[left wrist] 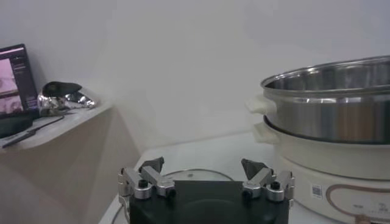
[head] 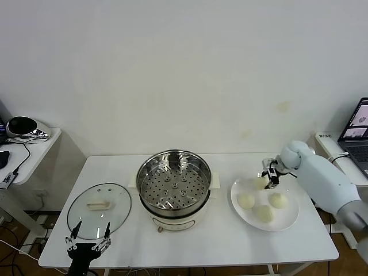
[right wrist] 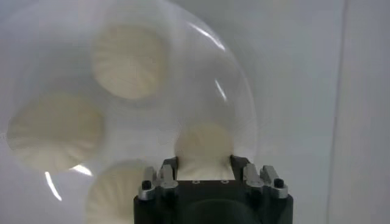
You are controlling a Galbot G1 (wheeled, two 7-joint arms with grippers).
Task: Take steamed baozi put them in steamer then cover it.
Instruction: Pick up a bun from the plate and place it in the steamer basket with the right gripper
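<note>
- Head view: right pincer (head: pixel 269 176) is sitting over the far edge of the white plate (head: pixel 288 221) on the table (head: pixel 230 247), closing on the rear baozi (head: pixel 261 182) from above. Three other baozi (head: pixel 263 213) are lying loose on the plate. Steamer (head: pixel 173 190) is standing mid-table, tray bare, nothing loaded yet. Cover (head: pixel 99 209) is lying flat to the steamer's left, handle up.
- Left wrist view: left pincer (left wrist: pixel 205 182) is hanging wide and holding nothing, just over the cover's (left wrist: pixel 195 175) near rim, steamer (left wrist: pixel 332 115) beside it (idle arm).
- Right wrist view: pincer (right wrist: pixel 206 176) fingers are pressing both flanks of one baozi (right wrist: pixel 203 143); three more are lying around it on the plate (right wrist: pixel 241 103).
- Handling, my read: buns are looking light, soft, easily dented, skin maybe tacky. Gripping across the widest middle is seeming right; light squeeze only, or it is deforming or tearing.
- Cover is glass, rigid, heavier, breakable: taking it by the centre handle.
</note>
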